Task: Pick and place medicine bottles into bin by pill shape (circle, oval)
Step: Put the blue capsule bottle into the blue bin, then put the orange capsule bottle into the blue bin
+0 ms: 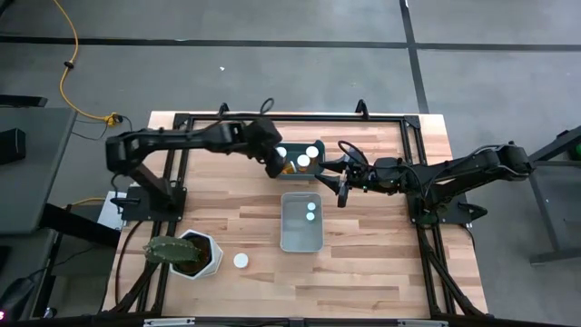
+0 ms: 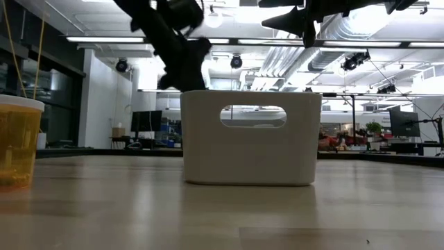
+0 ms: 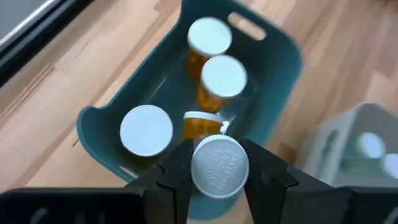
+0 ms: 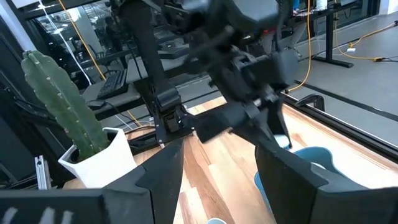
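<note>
a: where's the bottle relative to your left claw [image 3: 219,180]?

b: right between the two dark fingers [image 3: 177,180]. from my left wrist camera i see the bottle [image 3: 219,167] pinched at its cap, one finger on either side, jaws narrowed onto it. it hangs over the near edge of the teal bin [image 3: 283,93].

a: how does it look?

b: round white cap with raised lettering i can't read. its body is hidden under the cap from this angle.

a: what else is in that bin?

b: three white-capped amber bottles [image 3: 224,78] standing upright, and another amber one [image 3: 202,124] lying on its side, just beside the one i'm holding.

a: and from above?

b: the left claw [image 1: 276,163] sits over the teal bin [image 1: 314,168] at the far middle of the wooden table [image 1: 381,263]. the grey bin [image 1: 301,238] just nearer has two pale-capped bottles [image 1: 311,212] in it. one more bottle [image 1: 241,261] stands alone on the table beside the white cactus pot [image 1: 204,259].

a: the right claw?

b: the right claw [image 1: 342,186] hovers beside the teal bin, jaws parted, holding nothing.
</note>
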Robot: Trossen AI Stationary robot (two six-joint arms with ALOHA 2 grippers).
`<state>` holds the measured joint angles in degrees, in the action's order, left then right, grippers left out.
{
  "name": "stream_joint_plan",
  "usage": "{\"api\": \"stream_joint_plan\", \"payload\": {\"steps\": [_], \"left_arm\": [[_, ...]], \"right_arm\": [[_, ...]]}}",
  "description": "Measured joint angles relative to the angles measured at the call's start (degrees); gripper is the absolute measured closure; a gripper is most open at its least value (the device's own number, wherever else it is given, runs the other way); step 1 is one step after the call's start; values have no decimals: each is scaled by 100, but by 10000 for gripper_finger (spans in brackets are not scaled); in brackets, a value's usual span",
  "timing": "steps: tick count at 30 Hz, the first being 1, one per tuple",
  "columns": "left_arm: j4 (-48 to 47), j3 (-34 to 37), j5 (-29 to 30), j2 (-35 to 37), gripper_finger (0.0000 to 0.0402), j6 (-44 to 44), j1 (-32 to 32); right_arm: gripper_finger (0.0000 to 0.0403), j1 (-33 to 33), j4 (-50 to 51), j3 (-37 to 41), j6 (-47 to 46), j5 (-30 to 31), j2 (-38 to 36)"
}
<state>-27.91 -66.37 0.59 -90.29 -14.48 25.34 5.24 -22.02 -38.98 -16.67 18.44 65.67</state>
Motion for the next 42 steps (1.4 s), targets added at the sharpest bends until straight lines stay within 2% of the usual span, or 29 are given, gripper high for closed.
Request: {"api": "stream_joint_plan", "payload": {"steps": [12,24,38,42], "left_arm": [[-94,-107,84,-896,295,-192,96],[-118,-105,328,-1140,291,-295,92],[-121,-105,368,-1134,219,-291,105],[-275,-212,217,-976,195,-291,152]], "right_arm": [[210,-1,0,0,-131,0,0],[210,1,4,0,-131,0,0],[210,1,4,0,-129,1,0],[210,-1,4,0,-127,2,0]]}}
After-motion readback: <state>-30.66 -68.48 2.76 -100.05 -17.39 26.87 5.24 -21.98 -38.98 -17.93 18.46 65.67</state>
